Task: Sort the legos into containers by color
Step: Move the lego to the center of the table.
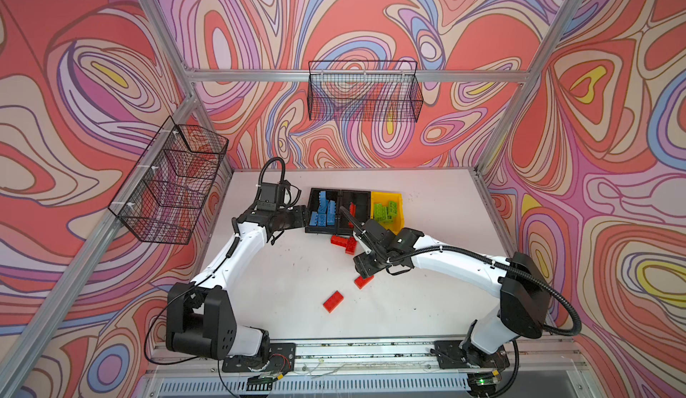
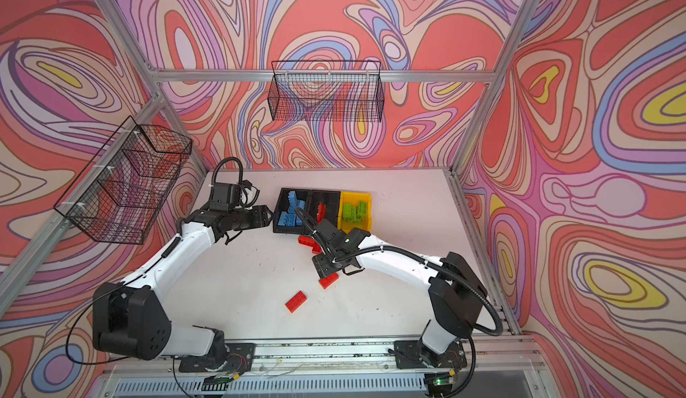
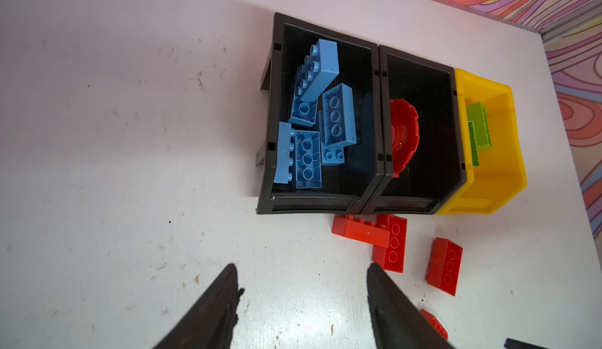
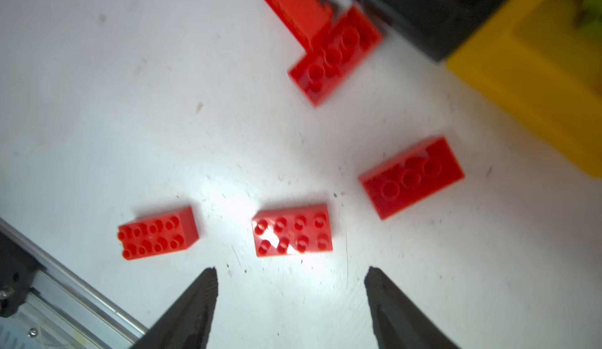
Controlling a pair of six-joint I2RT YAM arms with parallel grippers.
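Note:
Three joined containers stand at the back of the table. The black one holds several blue legos, the middle black one a red arch, and the yellow one green legos. Two red bricks lie touching just in front of the bins. My left gripper is open and empty beside the blue bin's outer wall. My right gripper is open over a studs-up red brick, with nothing between its fingers. Other red bricks lie to either side of it.
One more red brick lies alone toward the table's front. Black wire baskets hang on the left wall and the back wall. The aluminium rail with both arm bases runs along the front edge.

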